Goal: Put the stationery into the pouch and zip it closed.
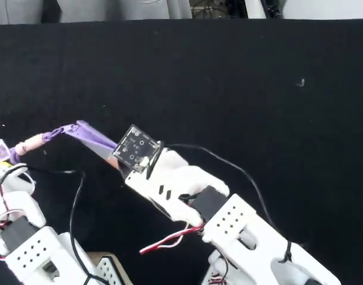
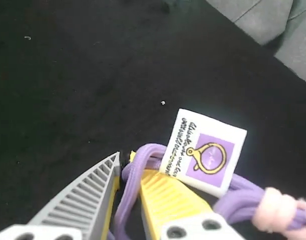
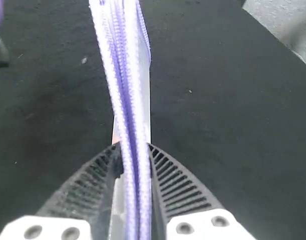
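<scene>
The lilac fabric zip pouch (image 1: pixel 89 137) is stretched between both arms over the black desk (image 1: pixel 240 83). The right claw (image 3: pixel 134 150) pinches its zipper edge; the left claw (image 2: pixel 125 167) pinches the purple cord pull (image 2: pixel 142 152). I judge it light, limp and prone to slip, so I grip seams and cord, not loose cloth.

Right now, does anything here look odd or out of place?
Only the purple pouch: instead of lying flat, it hangs stretched between the arms, the right jaws clamped on its zipper edge, the left jaws pinching its purple cord beside a tag.
</scene>
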`<action>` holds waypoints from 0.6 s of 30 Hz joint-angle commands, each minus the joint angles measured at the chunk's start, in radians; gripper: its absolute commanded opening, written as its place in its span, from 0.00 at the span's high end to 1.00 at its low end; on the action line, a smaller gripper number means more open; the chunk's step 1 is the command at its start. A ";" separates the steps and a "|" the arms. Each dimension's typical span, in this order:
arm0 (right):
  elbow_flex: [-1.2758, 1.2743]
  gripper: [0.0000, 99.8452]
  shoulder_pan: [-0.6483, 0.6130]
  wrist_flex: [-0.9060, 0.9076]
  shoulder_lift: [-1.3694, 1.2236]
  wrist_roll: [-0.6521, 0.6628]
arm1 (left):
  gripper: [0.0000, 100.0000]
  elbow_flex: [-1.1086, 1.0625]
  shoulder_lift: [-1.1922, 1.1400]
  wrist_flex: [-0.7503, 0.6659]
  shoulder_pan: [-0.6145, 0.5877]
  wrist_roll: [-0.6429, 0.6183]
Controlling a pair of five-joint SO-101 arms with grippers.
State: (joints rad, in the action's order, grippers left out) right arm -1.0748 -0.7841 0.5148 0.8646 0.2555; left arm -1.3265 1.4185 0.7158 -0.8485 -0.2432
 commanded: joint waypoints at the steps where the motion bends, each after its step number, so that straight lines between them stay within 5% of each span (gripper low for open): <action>1: 0.038 0.99 0.046 -0.018 0.005 0.009 | 0.97 0.168 -0.092 0.055 0.005 -0.012; 14: 0.044 0.99 0.051 -0.018 0.007 0.009 | 0.97 1.086 -1.026 0.592 0.099 0.060; 18: 0.048 0.99 0.061 -0.018 0.007 0.008 | 0.97 1.242 -1.266 0.621 0.071 0.130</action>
State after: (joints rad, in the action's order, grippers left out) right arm -1.0733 -0.7641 0.5148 0.8646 0.2539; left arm -0.2386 0.3000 1.3172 -0.7580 -0.1711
